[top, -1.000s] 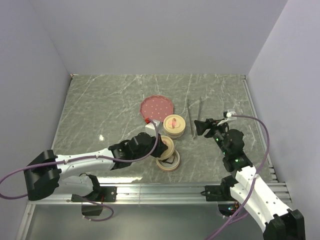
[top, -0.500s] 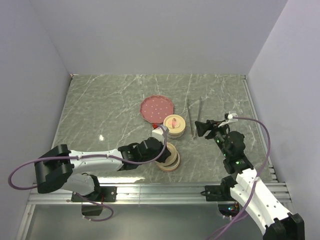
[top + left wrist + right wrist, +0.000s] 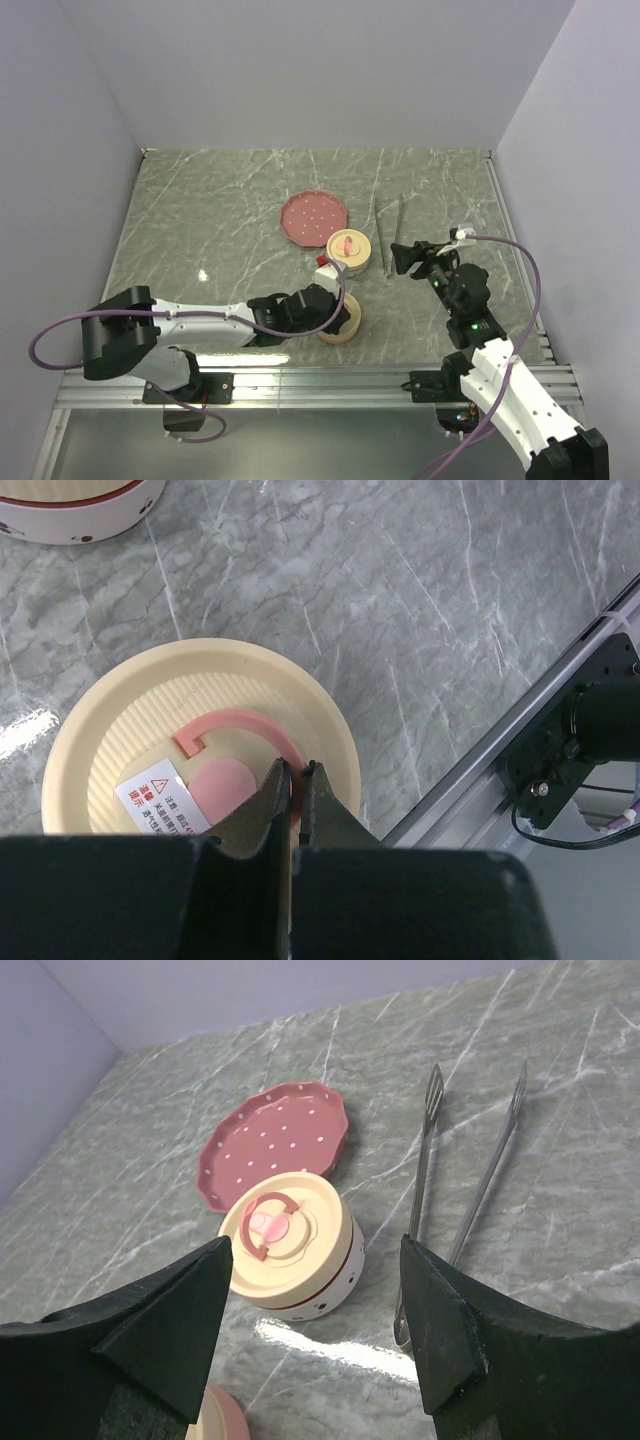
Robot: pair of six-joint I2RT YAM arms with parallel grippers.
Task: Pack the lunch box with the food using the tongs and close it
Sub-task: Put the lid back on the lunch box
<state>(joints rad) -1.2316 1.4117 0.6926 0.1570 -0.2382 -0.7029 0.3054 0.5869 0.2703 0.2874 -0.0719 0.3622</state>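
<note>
"Top external view first: where are the tongs (image 3: 398, 225)?"

"Flat on the table (image 3: 200, 220), at three o'clock from the pink plate (image 3: 313, 217). The right gripper (image 3: 398, 258) hangs at their six o'clock end, jaws wide apart, holding nothing."

"And the left gripper (image 3: 298, 777)?"

"Jaws pinched together, with the tips at the pink ring on the near cream lid (image 3: 200, 710). I can't tell whether they nip it."

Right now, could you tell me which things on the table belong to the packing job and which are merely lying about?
Job:
- front box and its lid, pinched at the pink ring by the left gripper
- back box, lidded
- tongs, lying untouched

Lying about:
- plate, nothing on it; no food shows
</note>
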